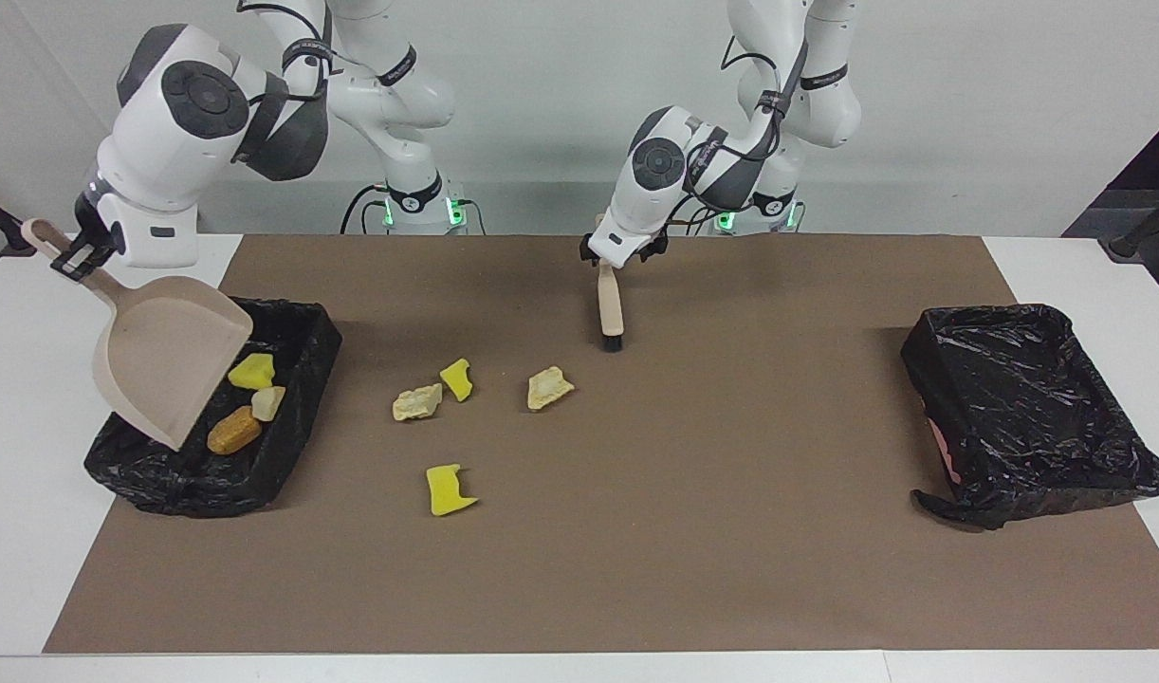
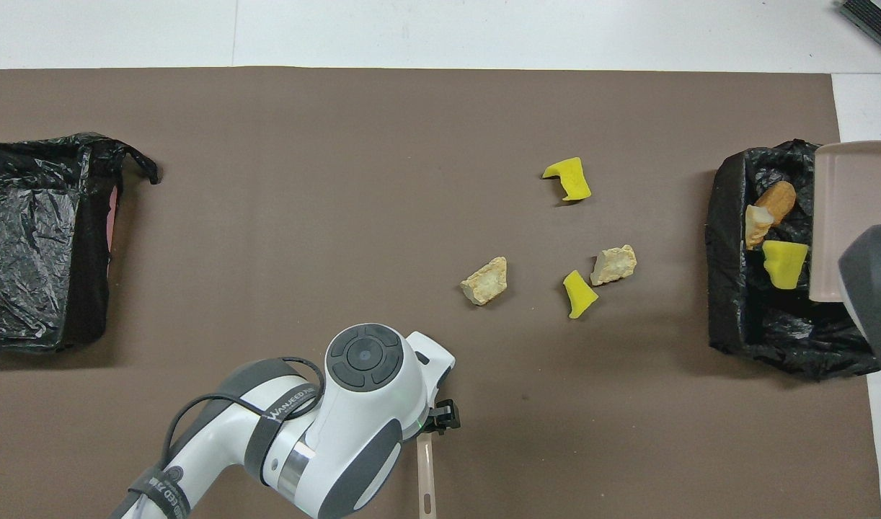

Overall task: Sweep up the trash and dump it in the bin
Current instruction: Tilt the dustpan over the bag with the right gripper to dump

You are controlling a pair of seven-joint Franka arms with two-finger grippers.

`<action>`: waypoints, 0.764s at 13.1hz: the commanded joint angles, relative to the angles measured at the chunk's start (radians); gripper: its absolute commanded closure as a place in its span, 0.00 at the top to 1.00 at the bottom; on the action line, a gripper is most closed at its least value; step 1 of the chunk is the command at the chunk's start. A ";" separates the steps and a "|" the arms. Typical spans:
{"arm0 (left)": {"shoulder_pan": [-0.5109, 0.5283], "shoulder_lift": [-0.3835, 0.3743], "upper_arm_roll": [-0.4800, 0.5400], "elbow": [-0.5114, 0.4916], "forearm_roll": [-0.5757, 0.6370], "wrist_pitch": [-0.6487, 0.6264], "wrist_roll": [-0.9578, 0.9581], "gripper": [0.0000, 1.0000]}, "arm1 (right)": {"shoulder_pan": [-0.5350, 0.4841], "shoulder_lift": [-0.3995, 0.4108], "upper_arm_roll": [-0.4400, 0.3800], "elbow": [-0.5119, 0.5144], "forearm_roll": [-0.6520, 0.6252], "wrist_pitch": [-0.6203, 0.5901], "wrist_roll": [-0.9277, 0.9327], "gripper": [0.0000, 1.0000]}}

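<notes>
My right gripper [image 1: 75, 252] is shut on the handle of the beige dustpan [image 1: 162, 365], tipped steeply over the black-lined bin [image 1: 162, 484] at the right arm's end. Three trash pieces lie in that bin: yellow [image 1: 251, 371], pale beige [image 1: 267, 402], orange-brown [image 1: 233, 429]. Several more lie on the brown mat: two yellow [image 1: 457, 378] [image 1: 449, 489] and two beige [image 1: 417, 402] [image 1: 549, 387]. My left gripper [image 1: 610, 258] is open around the brush [image 1: 611, 304], which stands with its black bristles on the mat, nearer to the robots than the loose trash.
A second black-lined bin [image 1: 1025, 408] sits at the left arm's end of the table. The brown mat [image 1: 731, 531] covers most of the white table. In the overhead view the dustpan [image 2: 844, 209] covers part of the bin [image 2: 729, 303].
</notes>
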 commanded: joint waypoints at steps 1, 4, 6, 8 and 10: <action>0.013 0.000 -0.006 0.007 -0.013 -0.015 0.000 1.00 | 0.037 0.010 0.002 0.025 -0.130 -0.055 -0.035 0.00; 0.013 0.000 -0.006 0.007 -0.013 -0.012 0.000 1.00 | 0.024 0.011 0.002 0.025 -0.169 -0.052 -0.034 0.00; 0.011 0.000 -0.006 0.007 -0.013 -0.009 0.000 1.00 | 0.033 0.008 0.003 0.023 -0.152 -0.052 -0.037 0.00; 0.011 0.000 -0.006 0.007 -0.013 -0.010 0.000 1.00 | 0.057 0.005 0.023 0.025 -0.146 -0.057 -0.049 0.00; 0.013 0.001 -0.006 0.008 -0.008 -0.015 0.001 1.00 | 0.056 0.008 0.026 0.077 -0.030 -0.057 -0.043 0.00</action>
